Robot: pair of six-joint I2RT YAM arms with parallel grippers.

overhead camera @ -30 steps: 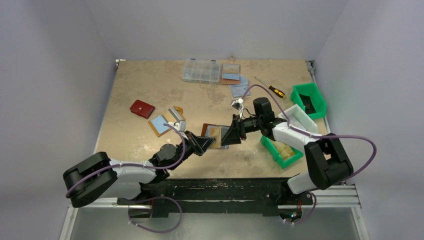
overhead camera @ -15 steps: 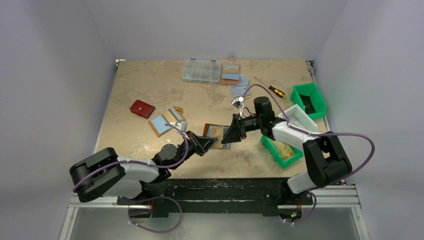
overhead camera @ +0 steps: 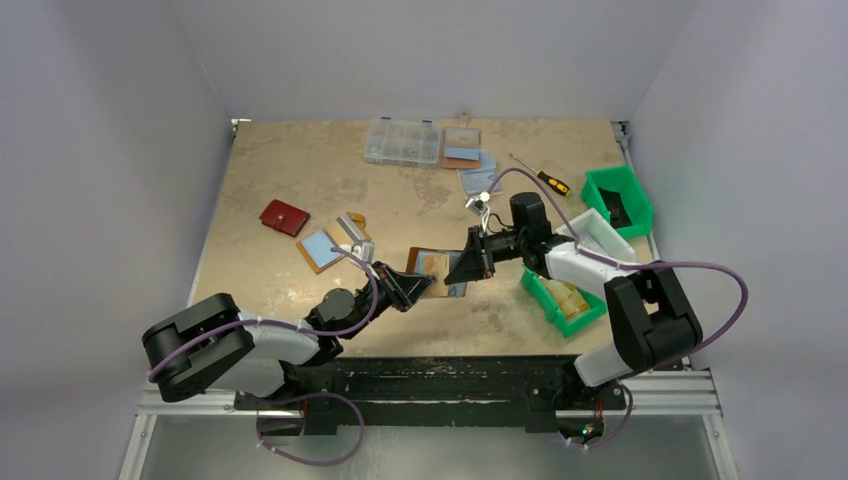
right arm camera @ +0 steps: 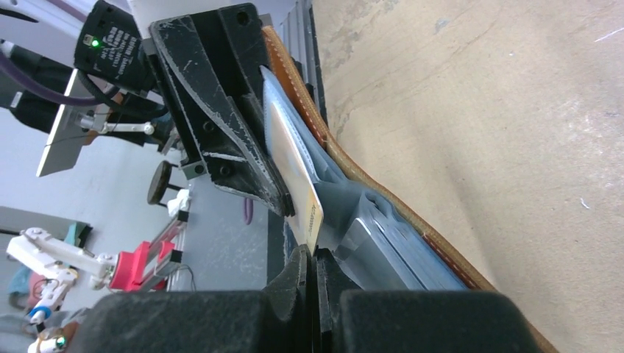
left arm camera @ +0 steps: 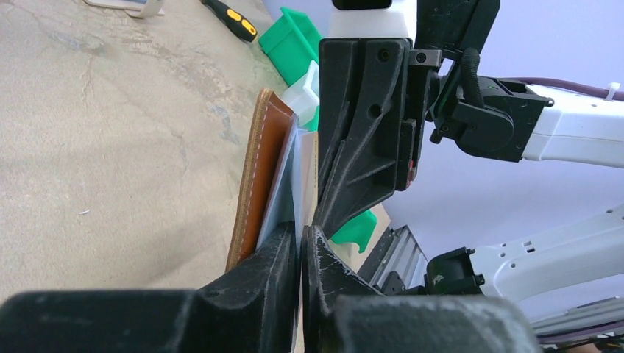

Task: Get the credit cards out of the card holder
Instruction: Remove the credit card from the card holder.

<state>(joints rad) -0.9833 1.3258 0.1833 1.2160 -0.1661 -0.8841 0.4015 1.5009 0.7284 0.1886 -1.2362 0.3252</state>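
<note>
Pinching a clear sleeve (left arm camera: 284,193) of the brown card holder (left arm camera: 261,169), the left gripper (left arm camera: 302,239) is closed down narrow on it, mid-table (overhead camera: 300,180). Opposite, reaching in from the right, the right gripper (right arm camera: 310,257) is clamped tight on the edge of a gold card (right arm camera: 298,176) standing in that holder.

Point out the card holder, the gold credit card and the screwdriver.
card holder (left arm camera: 259,176), left wrist view, brown leather cover.
gold credit card (right arm camera: 294,176), right wrist view, flat face.
screwdriver (overhead camera: 550,183), top external view, yellow-black handle.
</note>
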